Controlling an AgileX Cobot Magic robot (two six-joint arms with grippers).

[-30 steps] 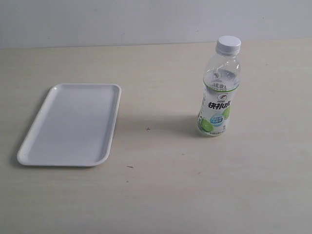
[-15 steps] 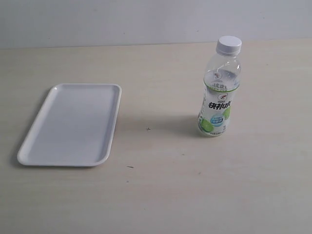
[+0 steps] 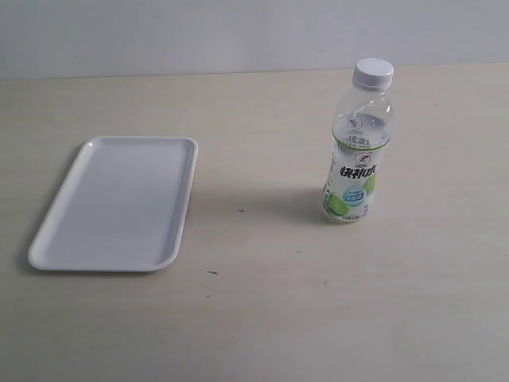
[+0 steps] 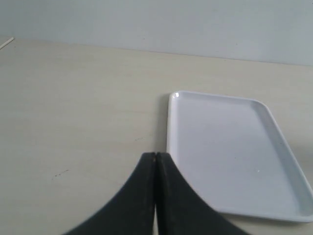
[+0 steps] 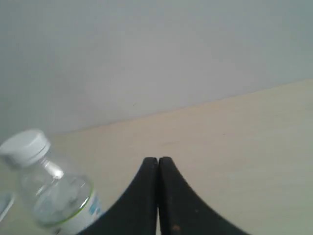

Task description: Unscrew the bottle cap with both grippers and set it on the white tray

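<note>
The clear bottle (image 3: 358, 155) with a white-and-green label stands upright on the right half of the table, its white cap (image 3: 373, 72) screwed on. The white tray (image 3: 119, 203) lies flat and bare on the left. Neither gripper appears in the exterior view. In the left wrist view my left gripper (image 4: 155, 155) is shut with nothing between its black fingers, its tips near the tray (image 4: 230, 152). In the right wrist view my right gripper (image 5: 157, 160) is shut and empty too; the bottle (image 5: 54, 196) and its cap (image 5: 24, 145) stand apart from it, off to one side.
The pale wood-grain tabletop (image 3: 262, 302) runs back to a plain light wall (image 3: 238, 32). A few tiny dark specks (image 3: 242, 211) mark the table between tray and bottle.
</note>
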